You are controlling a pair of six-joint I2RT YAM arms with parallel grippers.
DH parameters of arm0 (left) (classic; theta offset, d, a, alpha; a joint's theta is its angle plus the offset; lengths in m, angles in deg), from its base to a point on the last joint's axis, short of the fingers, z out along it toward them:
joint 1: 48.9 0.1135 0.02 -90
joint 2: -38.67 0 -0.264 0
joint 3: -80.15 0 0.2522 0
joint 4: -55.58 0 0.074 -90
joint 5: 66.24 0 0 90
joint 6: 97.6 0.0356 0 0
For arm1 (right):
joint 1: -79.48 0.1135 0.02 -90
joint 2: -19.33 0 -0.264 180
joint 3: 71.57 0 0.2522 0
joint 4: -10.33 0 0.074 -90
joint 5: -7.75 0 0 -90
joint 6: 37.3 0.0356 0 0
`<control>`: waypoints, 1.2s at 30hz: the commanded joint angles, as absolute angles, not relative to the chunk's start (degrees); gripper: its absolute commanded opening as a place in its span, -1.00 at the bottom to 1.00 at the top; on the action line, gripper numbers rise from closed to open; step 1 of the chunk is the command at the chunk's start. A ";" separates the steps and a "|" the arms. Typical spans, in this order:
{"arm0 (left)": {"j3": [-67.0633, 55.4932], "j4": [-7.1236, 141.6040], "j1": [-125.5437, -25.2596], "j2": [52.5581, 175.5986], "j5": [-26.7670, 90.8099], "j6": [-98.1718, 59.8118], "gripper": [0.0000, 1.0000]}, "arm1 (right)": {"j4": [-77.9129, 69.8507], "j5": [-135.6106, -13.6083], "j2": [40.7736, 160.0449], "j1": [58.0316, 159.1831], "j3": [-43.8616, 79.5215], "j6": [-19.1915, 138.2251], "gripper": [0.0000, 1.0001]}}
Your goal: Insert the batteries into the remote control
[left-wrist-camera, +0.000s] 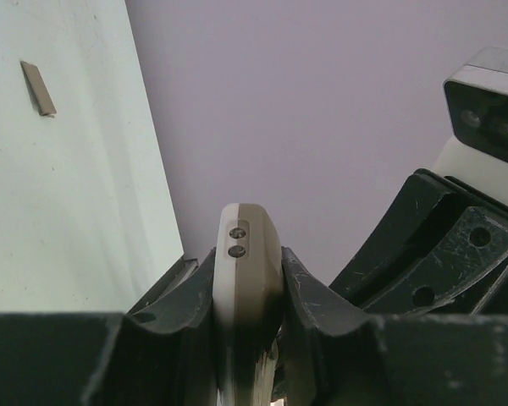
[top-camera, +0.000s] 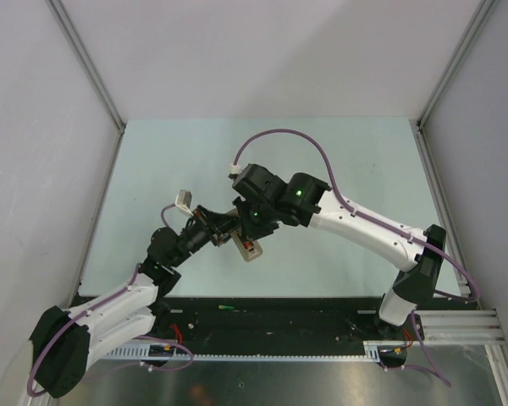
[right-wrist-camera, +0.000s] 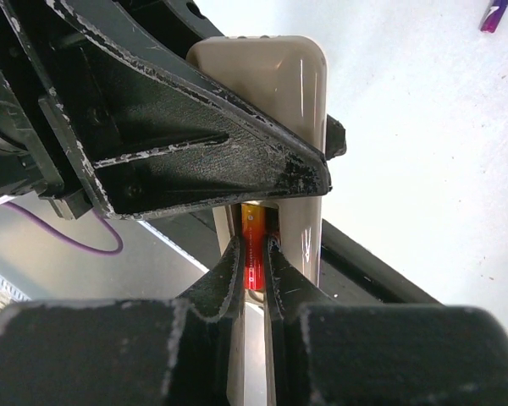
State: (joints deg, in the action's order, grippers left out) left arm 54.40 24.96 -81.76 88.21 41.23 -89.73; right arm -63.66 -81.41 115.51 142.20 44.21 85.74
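Observation:
The remote control (top-camera: pixel 249 247) is held off the table, and my left gripper (top-camera: pixel 229 230) is shut on it. In the left wrist view it stands edge-on (left-wrist-camera: pixel 247 254) between the fingers of the left gripper (left-wrist-camera: pixel 247 269). Its plain pale back (right-wrist-camera: pixel 275 80) faces the right wrist camera, with a left finger (right-wrist-camera: pixel 195 156) crossing it. A red battery (right-wrist-camera: pixel 254 249) lies in the open slot of the remote. My right gripper (right-wrist-camera: pixel 254 254) is shut on this battery and meets the remote from the right (top-camera: pixel 252 225). A purple battery (right-wrist-camera: pixel 494 15) lies on the table.
A small flat grey cover piece (left-wrist-camera: pixel 38 87) lies on the pale table (top-camera: pixel 339 169). A small green cylinder (top-camera: pixel 226 306) rests on the black strip by the arm bases. Grey walls enclose the table on three sides.

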 commanded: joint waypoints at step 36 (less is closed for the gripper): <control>55.40 18.81 -84.15 83.14 32.55 -90.57 -1.00 | -45.36 -86.56 114.07 145.49 36.41 98.94 -0.99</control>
